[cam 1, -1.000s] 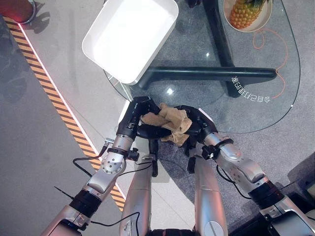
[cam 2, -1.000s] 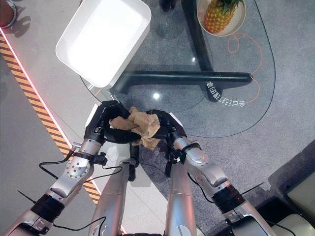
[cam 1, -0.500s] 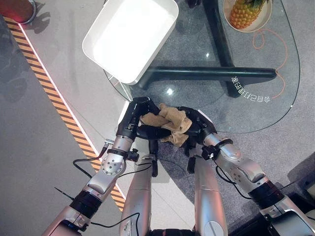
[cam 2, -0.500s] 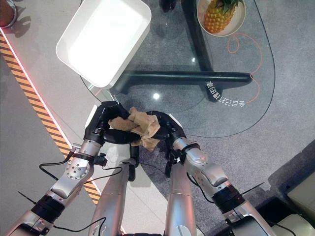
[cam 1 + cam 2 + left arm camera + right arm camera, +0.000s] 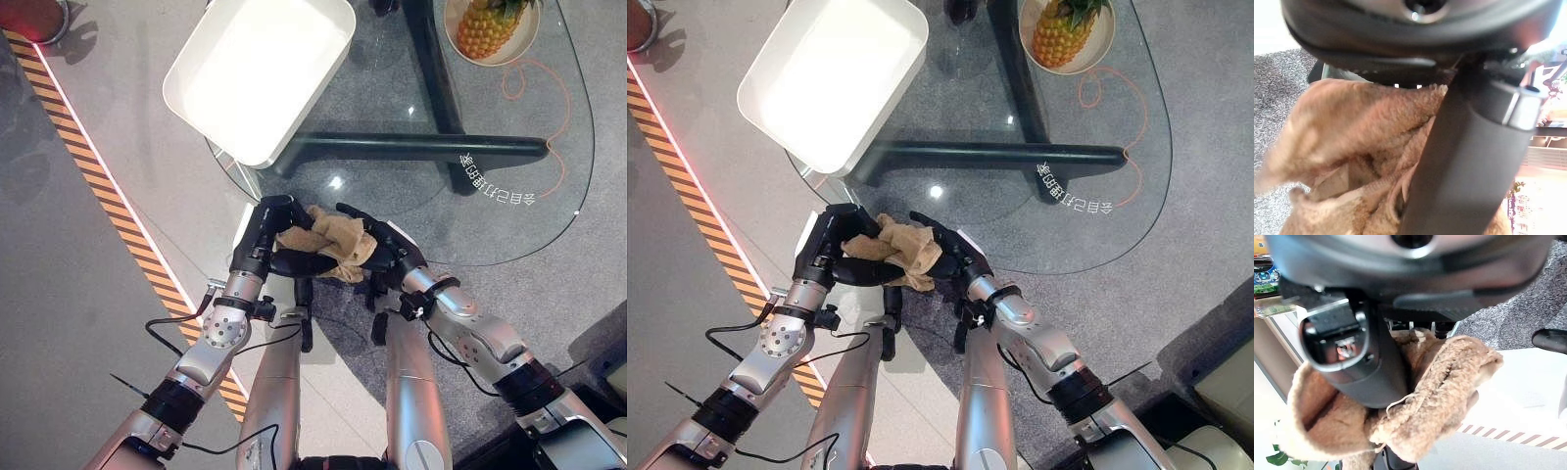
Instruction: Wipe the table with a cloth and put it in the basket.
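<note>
two hands have one brown cloth (image 5: 331, 245) between them, just off the near edge of the glass table (image 5: 509, 186). the left hand (image 5: 263, 235) curls round one end – the right hand (image 5: 387, 257) is opening, letting go of the other end. past the left hand sits the white basket (image 5: 257, 73), well apart

Grey speckled floor (image 5: 88, 323) carries an orange-and-black striped line (image 5: 108, 211) on the left. A dark table base (image 5: 421, 147) shows through the glass.
</note>
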`<state>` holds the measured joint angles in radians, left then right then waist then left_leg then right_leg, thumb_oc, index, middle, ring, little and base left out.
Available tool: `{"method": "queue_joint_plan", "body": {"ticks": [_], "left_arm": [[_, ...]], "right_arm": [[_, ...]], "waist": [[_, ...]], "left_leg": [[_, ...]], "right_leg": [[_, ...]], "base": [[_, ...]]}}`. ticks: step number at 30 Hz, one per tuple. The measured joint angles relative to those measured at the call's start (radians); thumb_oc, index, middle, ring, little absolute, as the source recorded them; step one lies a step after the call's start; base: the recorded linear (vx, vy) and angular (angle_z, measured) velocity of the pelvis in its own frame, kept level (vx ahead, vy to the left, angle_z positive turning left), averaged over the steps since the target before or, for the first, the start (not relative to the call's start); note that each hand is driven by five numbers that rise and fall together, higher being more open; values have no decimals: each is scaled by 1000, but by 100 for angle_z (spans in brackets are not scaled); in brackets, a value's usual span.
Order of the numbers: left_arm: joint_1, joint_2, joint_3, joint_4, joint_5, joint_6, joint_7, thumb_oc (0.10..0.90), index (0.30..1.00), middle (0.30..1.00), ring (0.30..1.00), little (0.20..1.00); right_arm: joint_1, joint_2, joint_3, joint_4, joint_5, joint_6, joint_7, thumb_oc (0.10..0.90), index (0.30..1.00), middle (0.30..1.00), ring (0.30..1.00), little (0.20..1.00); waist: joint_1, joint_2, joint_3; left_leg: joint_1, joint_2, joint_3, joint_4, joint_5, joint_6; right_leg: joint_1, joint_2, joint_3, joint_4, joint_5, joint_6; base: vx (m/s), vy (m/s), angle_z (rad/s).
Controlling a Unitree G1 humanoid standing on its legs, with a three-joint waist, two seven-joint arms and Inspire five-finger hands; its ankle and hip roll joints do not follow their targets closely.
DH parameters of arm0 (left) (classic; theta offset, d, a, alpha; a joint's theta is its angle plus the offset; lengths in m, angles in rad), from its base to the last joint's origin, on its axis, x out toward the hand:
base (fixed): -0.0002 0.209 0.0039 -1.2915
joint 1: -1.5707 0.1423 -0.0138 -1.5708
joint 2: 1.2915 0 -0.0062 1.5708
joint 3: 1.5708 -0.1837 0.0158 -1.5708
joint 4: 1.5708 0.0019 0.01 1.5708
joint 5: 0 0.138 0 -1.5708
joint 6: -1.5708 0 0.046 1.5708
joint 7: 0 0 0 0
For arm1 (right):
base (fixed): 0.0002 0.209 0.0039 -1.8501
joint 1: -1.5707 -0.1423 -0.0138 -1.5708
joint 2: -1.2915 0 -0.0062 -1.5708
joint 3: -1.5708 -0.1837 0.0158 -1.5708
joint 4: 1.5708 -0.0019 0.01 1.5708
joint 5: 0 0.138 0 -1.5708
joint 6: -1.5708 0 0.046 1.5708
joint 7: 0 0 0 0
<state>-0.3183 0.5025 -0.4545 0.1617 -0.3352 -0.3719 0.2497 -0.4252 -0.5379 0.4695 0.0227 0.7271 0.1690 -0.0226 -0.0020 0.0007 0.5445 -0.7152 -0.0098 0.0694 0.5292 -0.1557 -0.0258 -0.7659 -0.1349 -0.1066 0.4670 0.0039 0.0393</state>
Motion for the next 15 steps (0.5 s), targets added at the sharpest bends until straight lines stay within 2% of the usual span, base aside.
{"method": "queue_joint_plan", "body": {"ticks": [11, 15], "left_arm": [[-7, -3, 0, 11, -1, -2, 0, 100, 300, 300, 300, 200], [-7, -4, 2, 14, -1, -5, 0, 100, 300, 300, 300, 200]], "right_arm": [[0, -3, -6, 1, 0, -6, 0, 800, 900, 900, 900, 900], [0, -12, -12, 6, 0, -23, 20, 800, 900, 900, 900, 900]], "waist": [[-1, -2, 0], [-1, -10, 0]], "left_leg": [[0, 1, 0, 12, -3, 4], [0, 2, 0, 14, -5, 8]], "right_leg": [[6, 0, 0, 0, 1, 5], [7, 1, -1, 0, 1, 6]], "base": [[0, 0, 0], [0, 0, 0]]}}
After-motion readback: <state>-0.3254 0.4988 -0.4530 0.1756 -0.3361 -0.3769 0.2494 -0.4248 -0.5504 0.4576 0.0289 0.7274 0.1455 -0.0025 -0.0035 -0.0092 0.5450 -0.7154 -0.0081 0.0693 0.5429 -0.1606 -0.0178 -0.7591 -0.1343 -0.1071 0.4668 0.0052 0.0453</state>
